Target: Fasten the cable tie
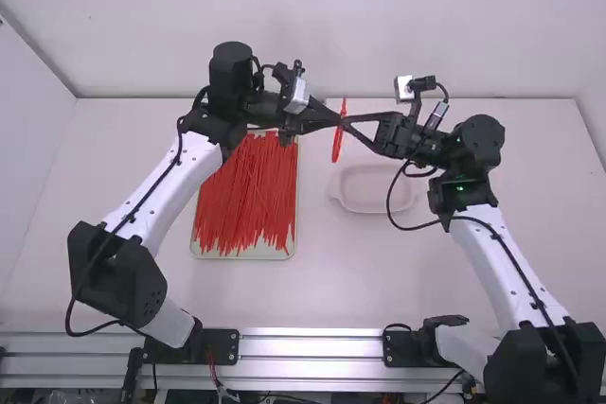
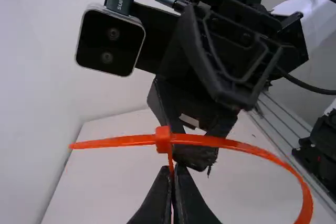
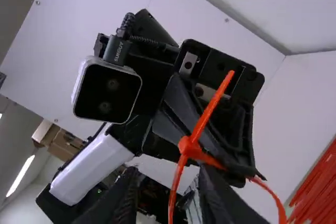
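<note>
Red spare ties (image 1: 248,198) are being stored on a tray (image 1: 244,254) at nine o'clock on the table (image 1: 114,158). At their two o'clock, the cable tie (image 1: 338,131) is being held in the air, pinched tight by the left gripper (image 2: 171,177). At the tie's three o'clock, the right gripper (image 3: 167,184) is being held spread around it. A white dish (image 1: 352,198) is being seen at the tie's five o'clock.

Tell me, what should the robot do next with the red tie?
Probably pull the free end further through the head: it is already threaded, the loop is wide, and the left jaws pinch the tie beside the head.
</note>
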